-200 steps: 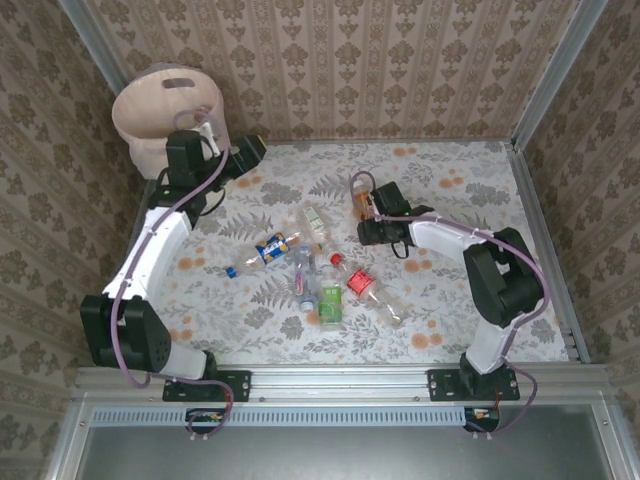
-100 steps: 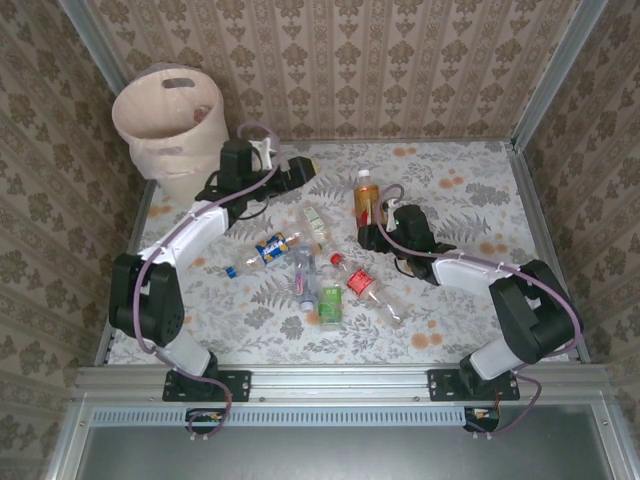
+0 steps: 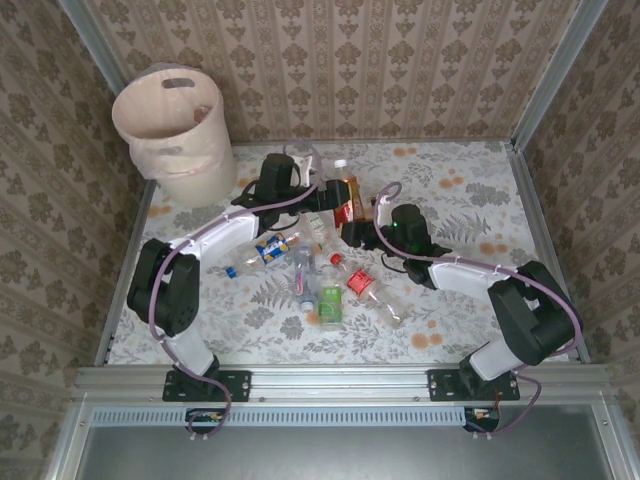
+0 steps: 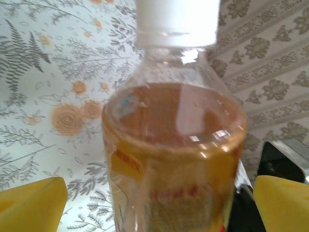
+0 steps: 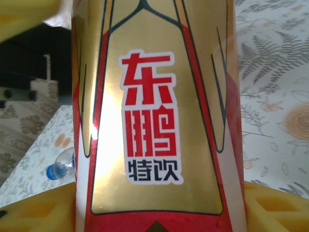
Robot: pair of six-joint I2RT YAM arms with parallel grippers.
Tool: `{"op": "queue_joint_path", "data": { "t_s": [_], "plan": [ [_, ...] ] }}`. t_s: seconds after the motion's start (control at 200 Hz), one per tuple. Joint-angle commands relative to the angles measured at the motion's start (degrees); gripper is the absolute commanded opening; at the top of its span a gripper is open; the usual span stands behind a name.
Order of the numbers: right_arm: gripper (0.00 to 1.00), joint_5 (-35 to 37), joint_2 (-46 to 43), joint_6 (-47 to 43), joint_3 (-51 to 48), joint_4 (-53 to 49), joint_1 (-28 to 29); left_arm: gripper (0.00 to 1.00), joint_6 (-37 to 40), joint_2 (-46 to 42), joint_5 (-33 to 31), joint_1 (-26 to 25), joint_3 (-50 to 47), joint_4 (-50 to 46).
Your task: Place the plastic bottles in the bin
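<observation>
The right end effector (image 5: 154, 215) was closed on the amber bottle (image 3: 345, 195). It gripped the gold-and-red label (image 5: 154, 121) low on the body and held the bottle roughly upright above the worktop (image 3: 470, 170), just above the centre of the top view. The left end effector (image 4: 157, 203) stood wide open. Its yellow fingers (image 4: 31, 203) flanked the bottle below the shoulder and touched nothing, with the white cap (image 4: 176, 19) at the top edge of the left wrist view. The bin (image 3: 190, 165) sat in the upper left of the top view, well apart from the bottle. The remaining bottles (image 3: 320, 275) lay in a loose cluster at the centre of the worktop, below both end effectors.

This looked like a hand-over to the arm nearer the bin. To do it well, the left end effector should probably close on the straight wall above the other grip, not on the tapering shoulder, where the bottle could squirt upward. The bottle seemed to hold liquid, so it would likely be heavy. The right end effector should let go only once the new grip was firm. The bottle would then need carrying over the bin's rim before release.
</observation>
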Motion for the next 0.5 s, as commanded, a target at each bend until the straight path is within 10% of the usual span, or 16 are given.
{"op": "queue_joint_path", "data": {
  "t_s": [0.0,0.275,0.495],
  "plan": [
    [0.51,-4.2,0.9,0.6,1.8,3.6,0.8,1.00,2.8,0.3,-0.7,0.0,0.8,-0.5],
    [0.52,-7.2,1.4,-0.5,4.3,0.2,1.8,0.99,6.0,1.9,-0.6,-0.7,3.6,-5.3],
    [0.52,-8.0,1.4,-0.9,5.7,-2.2,1.8,0.77,7.1,2.7,2.6,-0.8,4.8,-6.3]
  ]
}}
